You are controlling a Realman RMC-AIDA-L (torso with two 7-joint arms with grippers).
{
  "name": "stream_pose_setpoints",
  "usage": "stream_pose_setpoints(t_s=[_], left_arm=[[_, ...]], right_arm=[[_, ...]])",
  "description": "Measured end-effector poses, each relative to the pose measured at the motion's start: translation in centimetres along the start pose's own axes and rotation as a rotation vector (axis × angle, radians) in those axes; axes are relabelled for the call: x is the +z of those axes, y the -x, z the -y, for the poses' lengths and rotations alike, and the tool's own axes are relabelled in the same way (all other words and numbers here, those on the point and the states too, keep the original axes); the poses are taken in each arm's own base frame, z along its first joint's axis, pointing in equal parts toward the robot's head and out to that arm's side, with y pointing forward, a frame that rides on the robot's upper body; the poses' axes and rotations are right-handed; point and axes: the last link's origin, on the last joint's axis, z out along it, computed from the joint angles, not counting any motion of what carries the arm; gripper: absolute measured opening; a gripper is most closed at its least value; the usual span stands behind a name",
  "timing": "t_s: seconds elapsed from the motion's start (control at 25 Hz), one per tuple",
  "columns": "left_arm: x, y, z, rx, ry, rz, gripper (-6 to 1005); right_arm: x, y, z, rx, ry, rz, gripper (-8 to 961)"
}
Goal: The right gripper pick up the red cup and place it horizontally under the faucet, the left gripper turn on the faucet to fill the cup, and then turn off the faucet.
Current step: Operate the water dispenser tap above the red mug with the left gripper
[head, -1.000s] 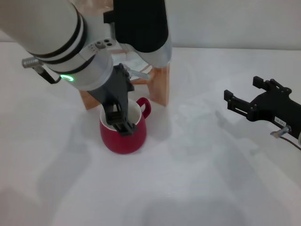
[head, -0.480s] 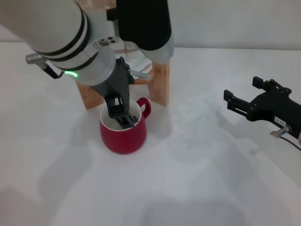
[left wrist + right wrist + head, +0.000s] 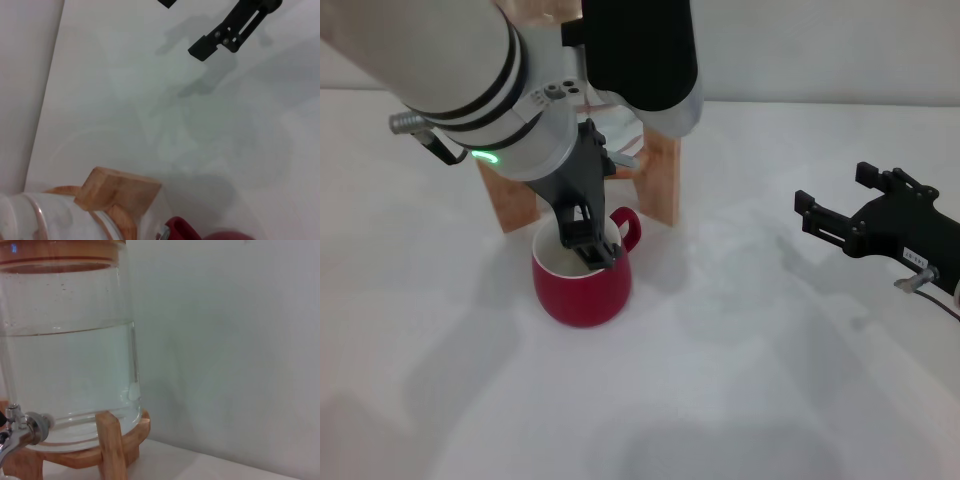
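The red cup (image 3: 582,288) stands upright on the white table, just in front of the wooden stand (image 3: 662,185), with its handle (image 3: 632,228) toward the stand. My left gripper (image 3: 590,250) reaches down over the cup's mouth with its fingers apart, holding nothing that I can see. The faucet (image 3: 623,159) shows only as a chrome sliver behind that claw. In the right wrist view the faucet (image 3: 19,429) juts from the water-filled jar (image 3: 70,360). My right gripper (image 3: 832,190) hovers open far to the right, empty; it is also seen as the right gripper (image 3: 182,25) in the left wrist view.
The jar's wooden stand has another leg (image 3: 510,205) left of the cup. My thick left arm (image 3: 460,70) covers the jar from above. Bare white table (image 3: 720,380) spreads in front of and beside the cup. A pale wall (image 3: 225,340) rises behind the jar.
My left arm has shifted right and back. Its claw tip moved from the cup's front rim toward the back of the cup's mouth. The right gripper and cup stayed put.
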Motion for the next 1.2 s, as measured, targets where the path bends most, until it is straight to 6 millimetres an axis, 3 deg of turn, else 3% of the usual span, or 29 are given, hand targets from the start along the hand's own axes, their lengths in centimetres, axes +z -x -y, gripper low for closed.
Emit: stream_pose_setpoints(t_s=[1.2], left_arm=[[0.77, -0.56, 0.64, 0.011, -0.052, 0.023, 889]], right_arm=[[-0.33, -0.27, -0.01, 0.007, 0.001, 0.001, 869]])
